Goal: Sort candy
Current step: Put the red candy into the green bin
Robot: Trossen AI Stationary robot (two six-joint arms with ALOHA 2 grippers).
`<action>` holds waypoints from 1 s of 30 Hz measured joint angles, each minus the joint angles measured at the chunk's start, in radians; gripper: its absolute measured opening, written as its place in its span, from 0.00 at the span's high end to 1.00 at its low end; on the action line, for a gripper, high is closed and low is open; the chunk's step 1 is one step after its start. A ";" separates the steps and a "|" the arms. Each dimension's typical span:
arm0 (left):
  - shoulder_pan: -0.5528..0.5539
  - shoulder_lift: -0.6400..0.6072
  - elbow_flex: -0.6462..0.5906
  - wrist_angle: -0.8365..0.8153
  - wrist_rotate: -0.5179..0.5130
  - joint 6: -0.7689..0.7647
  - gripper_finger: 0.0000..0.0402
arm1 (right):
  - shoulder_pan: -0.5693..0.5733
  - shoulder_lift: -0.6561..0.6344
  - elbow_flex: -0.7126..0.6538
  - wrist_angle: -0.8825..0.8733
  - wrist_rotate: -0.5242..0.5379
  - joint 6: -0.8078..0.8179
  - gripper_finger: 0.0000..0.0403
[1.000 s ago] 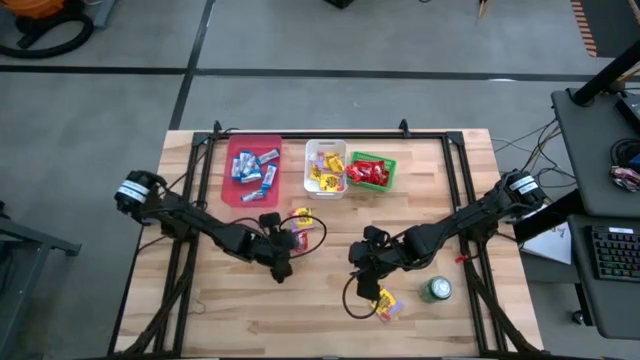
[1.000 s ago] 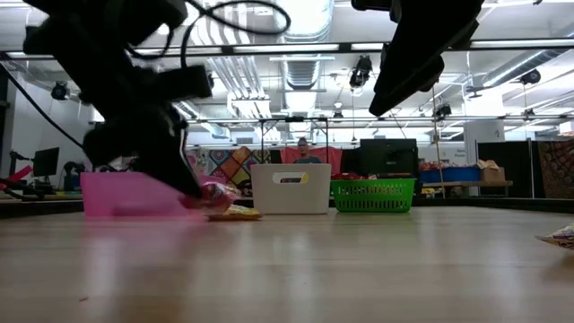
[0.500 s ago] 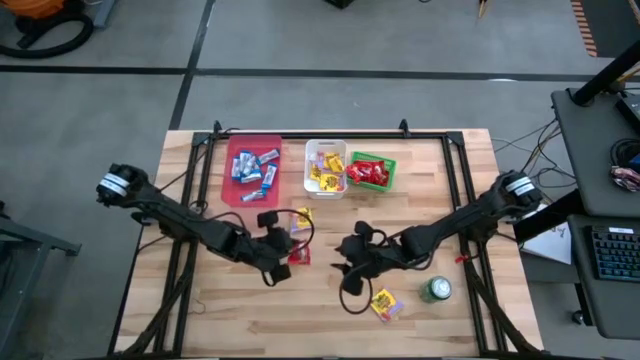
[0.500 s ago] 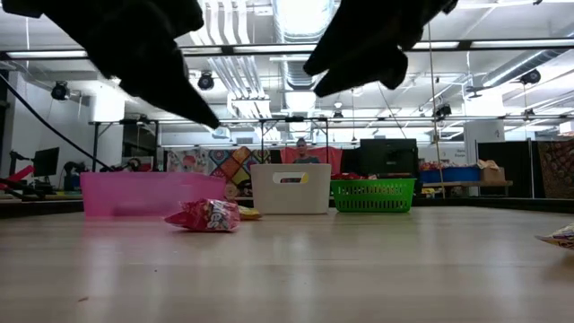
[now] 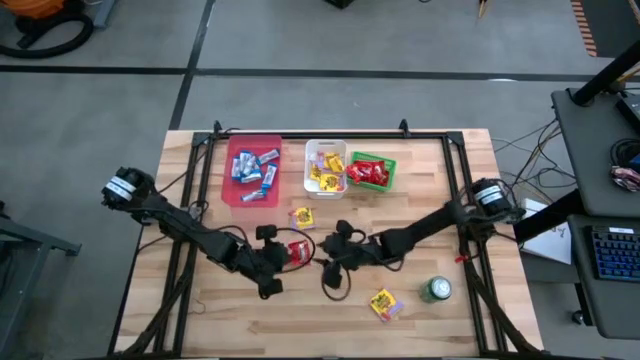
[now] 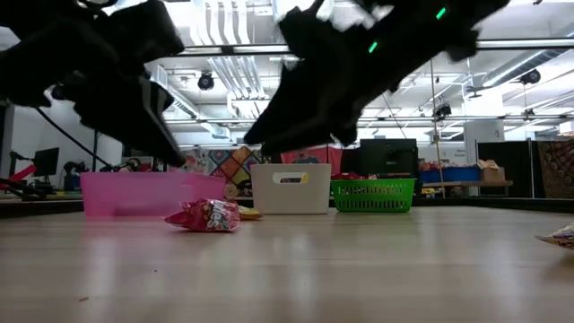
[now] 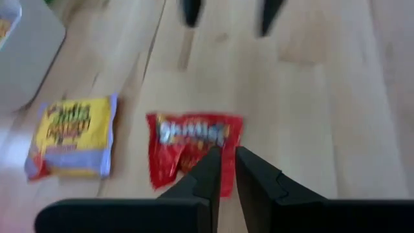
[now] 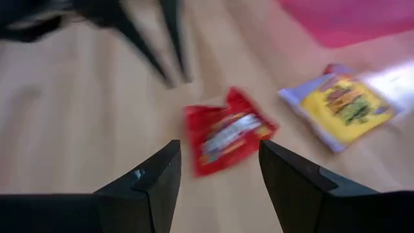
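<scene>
At the left, the left gripper point(image 5: 272, 262) hovers with its fingers nearly shut and empty, just beside the red packet point(image 5: 298, 250) lying flat mid-table. Beyond it lies a yellow packet point(image 5: 301, 217), with the pink tray point(image 5: 226, 190), white bin point(image 5: 311, 189) and green bin point(image 5: 390, 160) along the far edge. The right gripper point(image 5: 333, 262) faces the red packet from the other side, about half open and empty, seemingly lining up the pick. It must close on the packet, then carry it to the green bin. Bare wood surrounds the packet, but the two grippers are close together. Farther right another yellow packet point(image 5: 383, 303) waits beside a green can point(image 5: 436, 290).
</scene>
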 joint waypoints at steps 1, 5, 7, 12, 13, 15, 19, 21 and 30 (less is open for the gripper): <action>-0.003 0.000 -0.001 -0.015 0.000 -0.013 0.92 | -0.013 0.018 0.000 0.029 0.003 -0.013 0.51; -0.025 -0.007 -0.007 -0.098 -0.005 -0.079 0.92 | -0.063 0.083 0.000 0.143 -0.033 -0.068 0.51; -0.043 -0.007 -0.013 -0.103 -0.026 -0.100 0.92 | -0.086 0.113 0.000 0.210 -0.081 -0.082 0.51; -0.084 -0.010 -0.047 -0.092 -0.059 -0.132 0.92 | -0.122 0.180 0.003 0.303 -0.123 -0.100 0.51; -0.092 -0.010 -0.053 -0.091 -0.073 -0.144 0.92 | -0.127 0.188 0.004 0.300 -0.123 -0.100 0.51; -0.103 -0.010 -0.062 -0.085 -0.091 -0.168 0.92 | -0.135 0.209 0.016 0.303 -0.125 -0.096 0.51; -0.118 -0.010 -0.066 -0.083 -0.127 -0.186 0.92 | -0.149 0.239 0.036 0.317 -0.153 -0.092 0.51; -0.120 -0.011 -0.067 -0.082 -0.138 -0.189 0.92 | -0.151 0.254 0.043 0.310 -0.151 -0.092 0.51; -0.121 -0.011 -0.075 -0.078 -0.142 -0.220 0.92 | -0.154 0.355 0.132 0.323 -0.150 -0.091 0.53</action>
